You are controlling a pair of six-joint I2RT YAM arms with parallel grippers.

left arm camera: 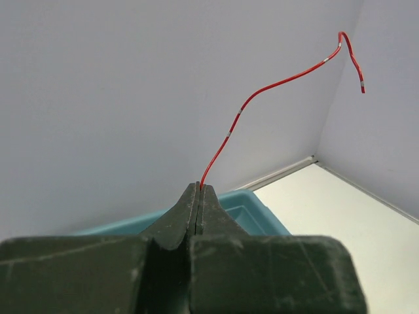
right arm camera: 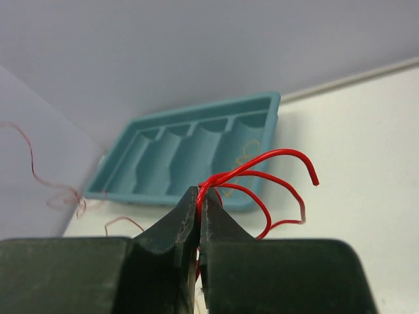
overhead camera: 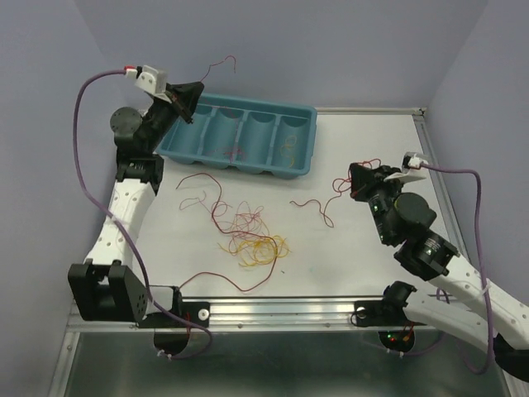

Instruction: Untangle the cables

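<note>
You are pinching one red wire [left arm camera: 275,85] tight in your left gripper [left arm camera: 198,186] over the blue tray [overhead camera: 248,101] and a second wire [right arm camera: 278,152] in your right gripper [right arm camera: 198,191], the pile [overhead camera: 248,236] lying on the table [overhead camera: 372,141], so hard tugs are risking slips.

Tangled cables [overhead camera: 252,236]: single strands too thin to separate (count unclear). Tray [left arm camera: 255,212] corner hidden behind left gripper [left arm camera: 198,188]. Right arm [overhead camera: 488,302] cut off by frame edge.

White arms [overhead camera: 126,217], black joints [overhead camera: 106,291] (purple cables [overhead camera: 78,124])
</note>
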